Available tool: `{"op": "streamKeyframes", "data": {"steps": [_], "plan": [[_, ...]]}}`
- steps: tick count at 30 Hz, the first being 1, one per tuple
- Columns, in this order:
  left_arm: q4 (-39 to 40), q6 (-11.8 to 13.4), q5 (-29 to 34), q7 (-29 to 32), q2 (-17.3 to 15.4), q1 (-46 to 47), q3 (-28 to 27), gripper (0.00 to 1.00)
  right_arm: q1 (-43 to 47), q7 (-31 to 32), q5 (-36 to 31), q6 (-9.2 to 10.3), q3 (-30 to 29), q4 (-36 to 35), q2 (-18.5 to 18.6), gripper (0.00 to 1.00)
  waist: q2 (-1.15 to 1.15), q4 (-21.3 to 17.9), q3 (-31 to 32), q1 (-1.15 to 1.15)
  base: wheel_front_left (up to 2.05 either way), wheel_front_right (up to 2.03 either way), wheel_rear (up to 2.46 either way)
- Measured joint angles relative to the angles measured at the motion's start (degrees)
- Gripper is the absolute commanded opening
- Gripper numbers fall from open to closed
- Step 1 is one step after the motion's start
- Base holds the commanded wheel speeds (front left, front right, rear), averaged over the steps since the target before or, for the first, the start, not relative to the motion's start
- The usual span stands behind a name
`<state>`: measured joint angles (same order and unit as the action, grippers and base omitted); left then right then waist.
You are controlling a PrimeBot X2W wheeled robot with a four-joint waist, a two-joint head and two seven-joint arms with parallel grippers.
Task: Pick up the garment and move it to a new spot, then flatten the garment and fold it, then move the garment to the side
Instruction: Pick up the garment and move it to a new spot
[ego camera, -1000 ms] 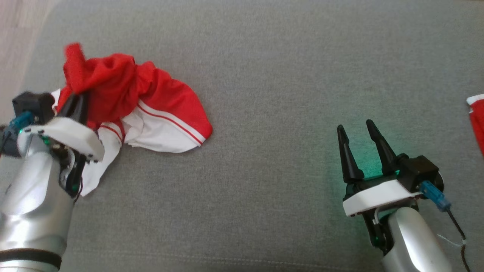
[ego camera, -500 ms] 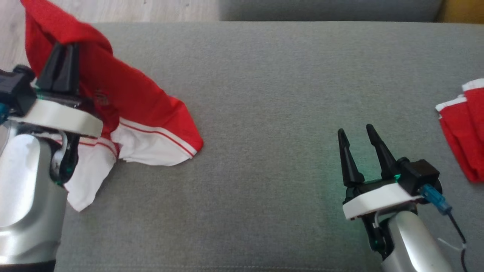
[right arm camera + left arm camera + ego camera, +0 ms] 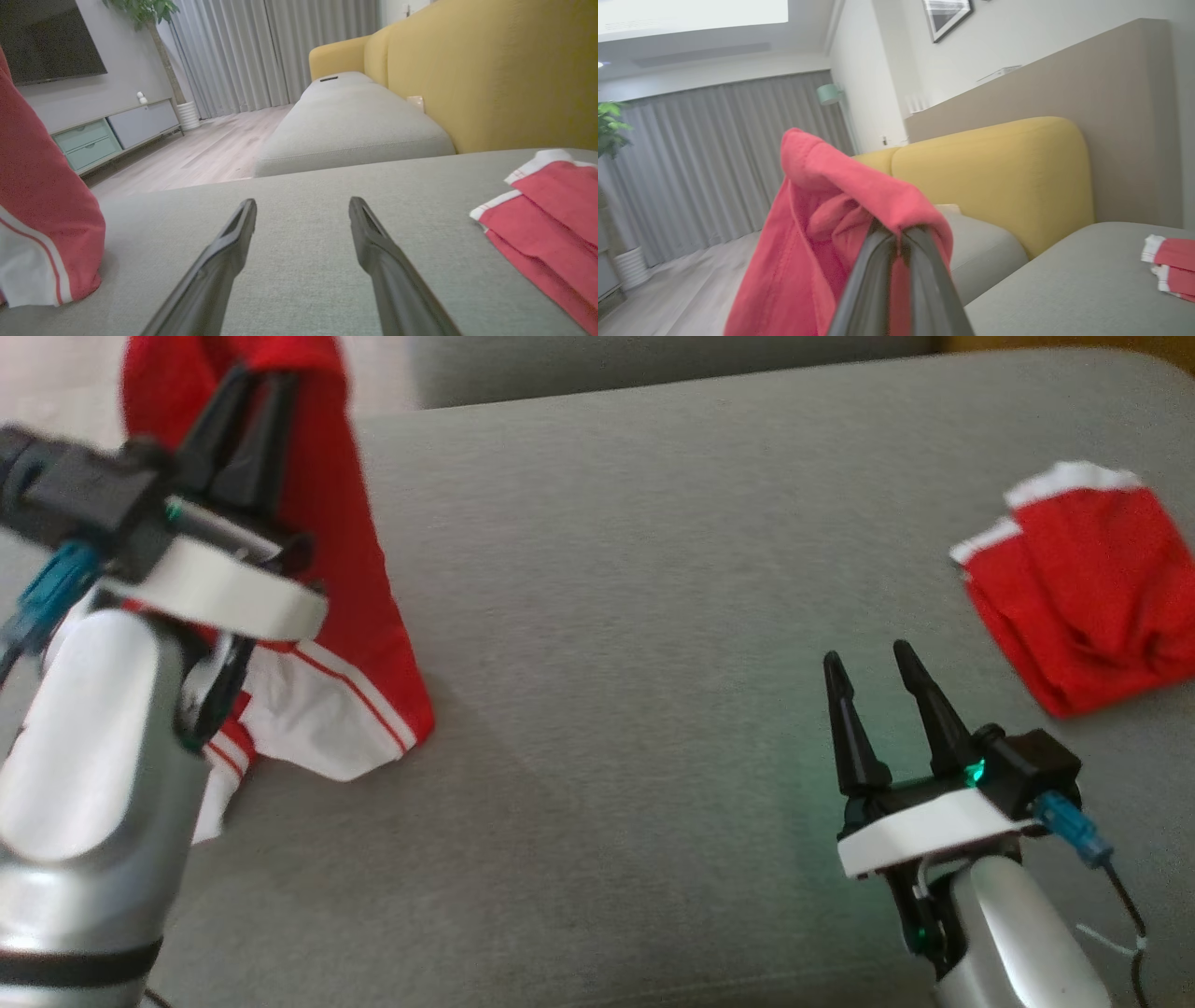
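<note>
Well, over at the left edge of the grey sofa seat (image 3: 653,616), the left fingers (image 3: 266,420) are pressed tight together, and they pinch the top of the garment (image 3: 355,579). The garment is red, with a white part and thin red stripes at the bottom. Its top is up in the air in the pinch, and the cloth hangs down from there like a little tent. The white bottom end rests on the seat close to the left edge, partly behind the silver arm. In the left wrist view, the red cloth (image 3: 803,242) folds over the tips of the shut left fingers (image 3: 873,270). A yellow sofa back (image 3: 994,172) and grey curtains (image 3: 714,163) are behind it.

Further right, near the front edge of the seat, the right fingers (image 3: 920,691) are spread wide apart and hold nothing. They point toward the back of the seat, and a green glow falls on the seat beside them. In the right wrist view, the two right fingers (image 3: 233,242) stick out low over the seat, and the hanging garment (image 3: 42,196) is far off at that view's left side.

At the right edge of the seat lies a second red cloth (image 3: 1083,588). It is folded up, has a white band, and is well apart from the right fingers.
</note>
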<state>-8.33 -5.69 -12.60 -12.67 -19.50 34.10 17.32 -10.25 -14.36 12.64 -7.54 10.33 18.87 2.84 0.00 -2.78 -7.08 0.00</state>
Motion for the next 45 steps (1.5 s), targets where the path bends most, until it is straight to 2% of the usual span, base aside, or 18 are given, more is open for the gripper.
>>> {"op": "streamKeyframes", "data": {"steps": [8, 11, 15, 16, 17, 20, 23, 27, 32, 39, 45], "plan": [[-1.8, -1.5, 0.9, 2.0, 0.6, 7.8, 11.8, 0.0, -2.4, 0.0, 1.7, 0.0, 0.7, -1.6, 0.0, 1.0, 0.0, -7.5, -1.6, 0.01, 0.0, 0.0, 0.0], [-5.0, -1.5, 0.8, 2.0, 1.9, 11.1, 17.1, 0.0, -2.8, 0.0, 2.4, 0.0, 1.6, -1.9, 0.0, 1.0, 0.0, -10.4, -2.7, 0.01, 0.0, 0.0, 0.0], [-11.1, -1.9, -2.3, 1.4, 4.3, 15.4, 23.2, 0.0, -3.7, 0.0, 3.5, 0.0, 2.7, -2.6, 0.0, 1.0, 0.0, -14.2, -4.3, 0.01, 0.0, 0.0, 0.0], [-12.9, -1.9, -3.3, 1.2, 5.1, 16.2, 24.0, 0.38, -3.9, 0.0, 3.6, 0.0, 2.9, -2.7, 0.0, 1.0, 0.0, -15.0, -4.7, 0.01, 0.0, 0.0, 0.0], [-14.7, -1.9, -3.8, 0.8, 5.5, 16.9, 24.8, 1.0, -4.0, 0.0, 3.7, 0.0, 3.0, -2.7, 0.0, 1.0, 0.0, -15.7, -5.1, 0.01, 0.0, 0.0, 0.0], [-20.2, -1.9, -5.3, -0.8, 7.0, 19.0, 26.6, 1.0, -4.3, 0.0, 4.1, 0.0, 2.9, -2.8, 0.0, 1.0, 0.0, -17.8, -6.6, 0.02, 0.0, 0.0, 0.0], [-22.2, -1.9, -6.0, -1.6, 7.8, 19.5, 26.7, 1.0, -4.3, 0.0, 4.1, 0.0, 2.1, -2.8, 0.0, 1.0, 0.0, -17.5, -7.0, 0.02, 0.0, 0.0, 0.0], [-23.2, -1.8, -6.3, -1.6, 7.7, 19.4, 25.7, 1.0, -4.3, 0.0, 3.7, 0.0, 1.4, -2.8, 0.0, 1.0, 0.0, -15.5, -6.4, 0.01, 0.0, 0.0, 0.0], [-18.8, 0.0, -7.8, -1.8, 7.0, 17.1, 19.4, 1.0, -4.3, 0.0, 1.2, 0.0, -0.9, -2.8, 0.0, 1.0, 0.0, -11.7, -5.2, 0.01, 0.0, 0.0, 0.0], [-10.1, 3.3, -9.0, -2.0, 3.8, 3.6, 9.1, 1.0, -3.1, 0.0, -2.2, 0.0, -4.1, -3.0, 0.0, 1.0, 0.0, -5.2, -2.6, 0.0, 0.0, 0.0, 0.0], [-4.3, 5.1, -9.8, -2.0, 4.0, -10.9, 3.1, 1.0, -0.1, 0.0, -3.3, 0.0, -4.7, -2.9, 0.0, 1.0, 0.0, -0.1, 0.3, 0.0, 0.0, 0.0, 0.0]]}}
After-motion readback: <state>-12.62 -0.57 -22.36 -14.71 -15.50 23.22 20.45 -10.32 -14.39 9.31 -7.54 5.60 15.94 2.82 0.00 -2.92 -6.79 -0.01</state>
